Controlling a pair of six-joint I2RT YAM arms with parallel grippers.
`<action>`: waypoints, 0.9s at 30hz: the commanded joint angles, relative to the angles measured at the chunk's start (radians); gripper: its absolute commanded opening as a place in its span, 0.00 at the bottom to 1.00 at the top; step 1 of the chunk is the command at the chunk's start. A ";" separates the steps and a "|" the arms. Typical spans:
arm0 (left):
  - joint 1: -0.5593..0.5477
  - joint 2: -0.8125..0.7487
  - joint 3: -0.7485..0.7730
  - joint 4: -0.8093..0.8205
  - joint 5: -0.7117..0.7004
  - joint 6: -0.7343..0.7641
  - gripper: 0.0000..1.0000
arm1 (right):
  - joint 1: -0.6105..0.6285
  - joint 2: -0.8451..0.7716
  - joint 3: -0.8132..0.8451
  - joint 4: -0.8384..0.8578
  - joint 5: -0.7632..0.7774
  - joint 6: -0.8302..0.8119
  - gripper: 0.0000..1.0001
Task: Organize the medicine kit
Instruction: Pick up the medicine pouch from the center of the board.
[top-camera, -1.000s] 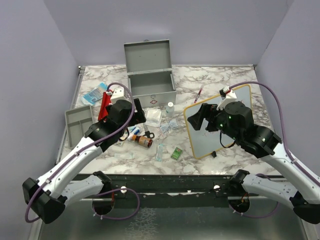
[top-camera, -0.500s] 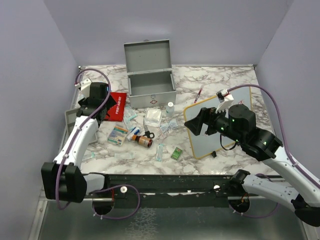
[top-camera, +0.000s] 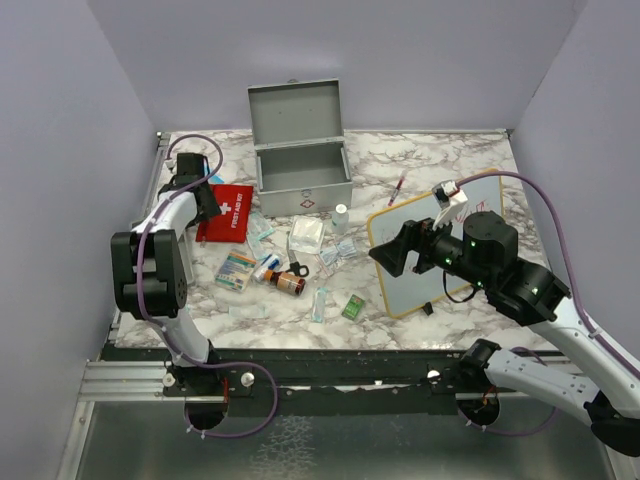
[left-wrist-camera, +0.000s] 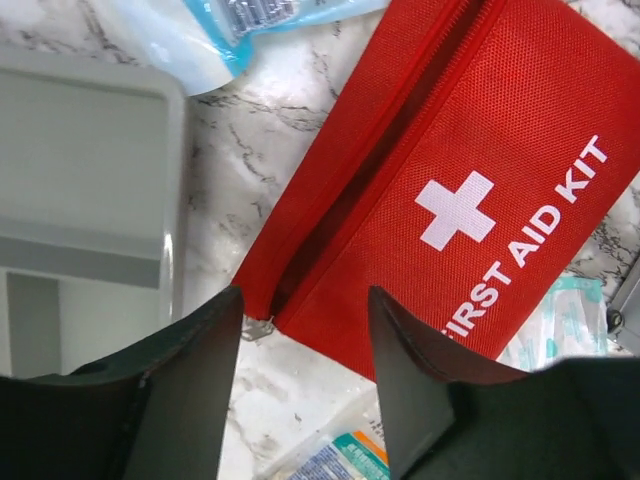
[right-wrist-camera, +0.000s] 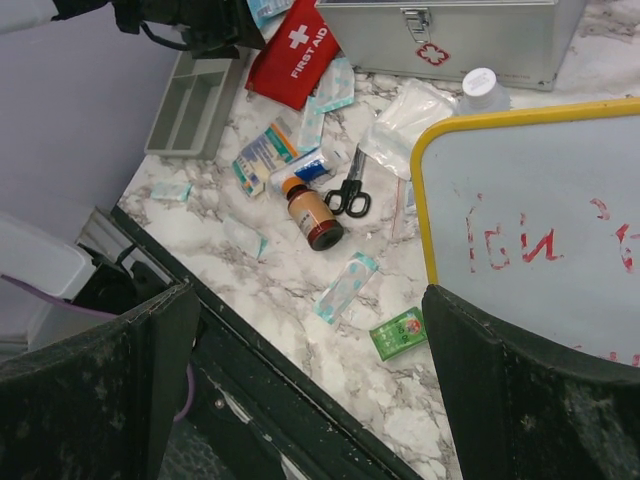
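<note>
Two arms are working over a marble surface (top-camera: 450, 150). The medicine kit (top-camera: 303, 182) is standing at upper centre of the top view, near the back edge, with its lid raised. At upper left, the left fingers (left-wrist-camera: 200, 380) are hovering part-spread astride the zipper corner of the red first-aid pouch (left-wrist-camera: 450, 180), gripping nothing. Right of centre, the right fingers (right-wrist-camera: 150, 370) are hanging fully released above the whiteboard (right-wrist-camera: 540, 220), carrying nothing.

Risks, as judged, largest item first:
- **Kit:** the raised lid is inviting a knock shut if a loaded arm is coming in high over the box.
- **Whiteboard:** it is lying directly beneath the right arm, so a careless descent is likely scraping or shoving it.
- **Tray:** the divided tray (left-wrist-camera: 90, 180) is lying just beside the pouch, at left of the left wrist view. Fingers closing off-centre are risking a catch on its rim.
- **Pouch:** it is looking soft. A pinch on one corner is likely leaving it drooping, dragging nearby packets or snagging on the kit's front wall.

Counts, largest item first:
- one kit
- one whiteboard
- one tray
- one pouch
- one printed box (top-camera: 236, 269)
- two bottles, being one brown bottle (top-camera: 288, 282) and one white-capped bottle (top-camera: 341, 214)
- one pair of scissors (top-camera: 298, 268)
- one green packet (top-camera: 353, 307)
- one red pen (top-camera: 399, 187)

Flat wrapped dressings (top-camera: 306, 233) are lying scattered across the middle. Several are showing, but overlaps are keeping an exact count out of reach.
</note>
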 joint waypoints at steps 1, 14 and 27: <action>-0.001 0.074 0.070 -0.005 0.053 0.110 0.50 | 0.006 -0.009 -0.007 0.013 -0.020 -0.045 1.00; 0.000 0.181 0.129 -0.032 -0.045 0.201 0.36 | 0.006 0.031 0.000 0.035 -0.021 -0.052 0.99; -0.001 0.231 0.180 -0.053 -0.062 0.202 0.09 | 0.006 0.029 -0.004 0.029 0.005 -0.050 0.99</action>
